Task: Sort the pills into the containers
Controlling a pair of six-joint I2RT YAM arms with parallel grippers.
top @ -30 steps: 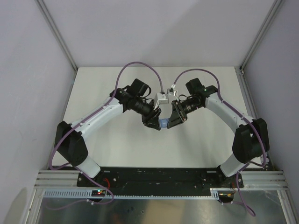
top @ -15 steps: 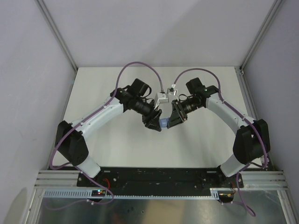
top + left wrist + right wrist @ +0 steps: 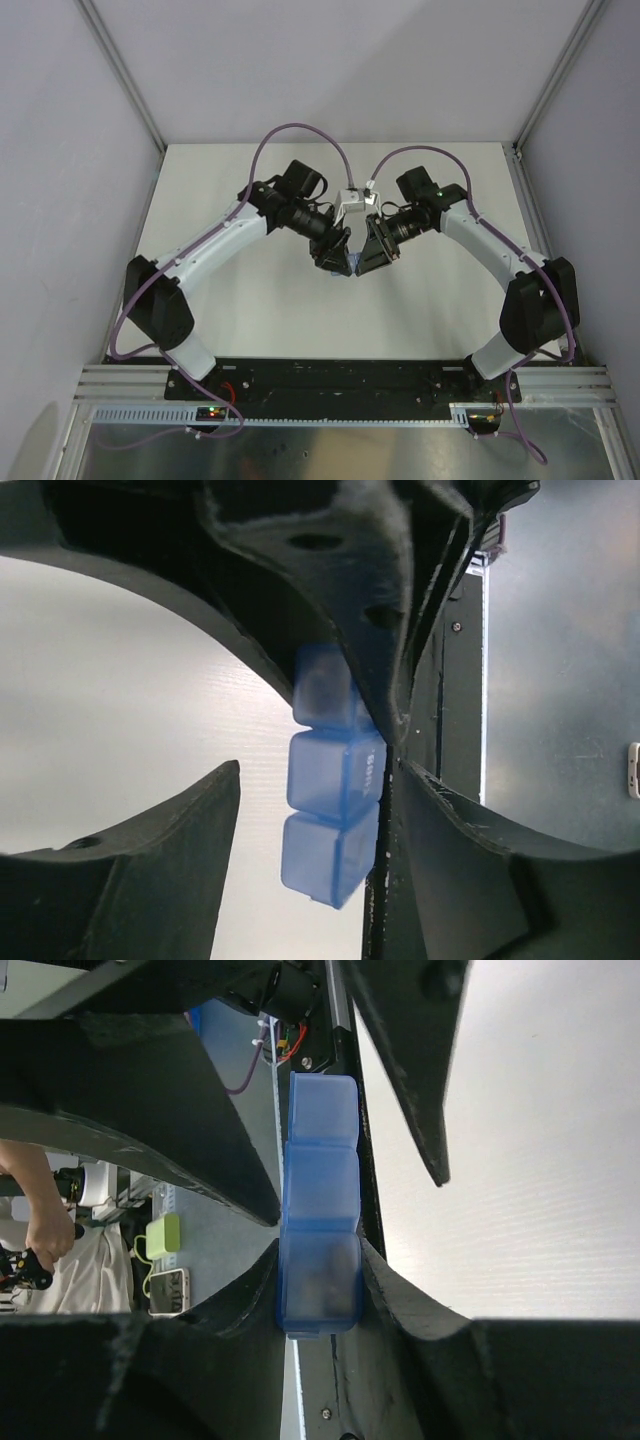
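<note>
The containers (image 3: 320, 1210), a translucent blue strip of three joined compartments, hang in the air over the table's middle. My right gripper (image 3: 320, 1260) is shut on the strip's end compartment, one finger on each side. A dim brownish shade shows through that compartment's wall; I cannot tell whether it is the pills. My left gripper (image 3: 318, 775) stands open around the containers (image 3: 335, 780), with the strip close against its right finger (image 3: 450, 850) and a wide gap to the left finger (image 3: 140, 880). From above, the left gripper (image 3: 338, 258) and right gripper (image 3: 366, 258) meet nose to nose.
A white table top (image 3: 250, 310) lies below, with grey walls and aluminium posts around it. Both arms arch inward from their bases at the near edge. Beyond the table, the right wrist view shows a person's hand (image 3: 45, 1225), a green device (image 3: 160, 1235) and a phone (image 3: 170, 1290).
My left gripper has opened, letting go of the strip, and its arm has shifted slightly right toward the right gripper. The right gripper keeps its hold and has not moved.
</note>
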